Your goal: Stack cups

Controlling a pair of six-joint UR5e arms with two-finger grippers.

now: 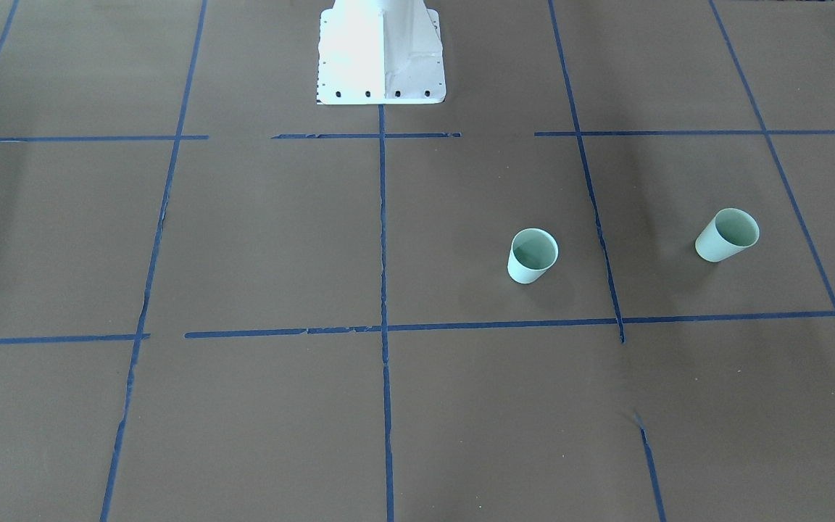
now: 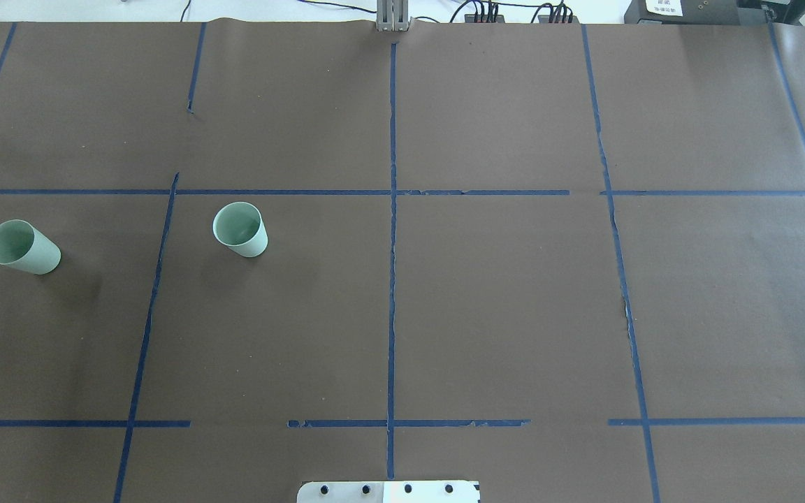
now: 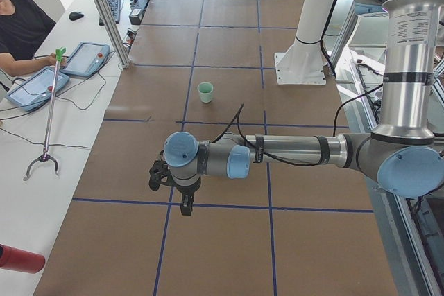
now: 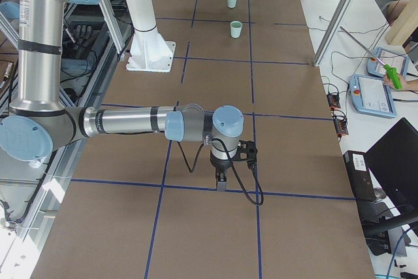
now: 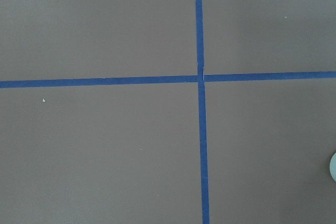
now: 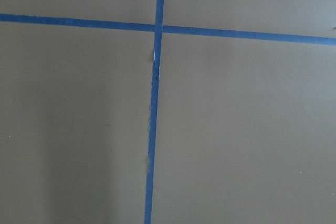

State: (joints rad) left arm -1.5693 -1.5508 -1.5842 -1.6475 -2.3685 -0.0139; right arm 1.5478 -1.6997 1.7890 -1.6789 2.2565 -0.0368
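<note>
**Item:** two cups, mint, tapered, handleless.

**Location:** inner cup [image 2: 240, 229] and outer cup [image 2: 22, 246] stand upright, mouths up, well apart on the desk's [image 2: 514, 314] left half, with a tape line [image 2: 154, 300] between them.

**Handling (judged):** light, thin-walled and easily crushed or tipped, with smooth, likely slippery sides. Take hold gently across the wall near the rim.

**Left pincer [image 3: 186, 207], right pincer [image 4: 221, 184]:** seen side-on only, so spread or pressed together cannot be told. Neither carries a cup.

**Obscured:** the left wrist view cuts off a pale sliver [image 5: 333, 166], probably a rim. The left-end view shows one cup only.
</note>
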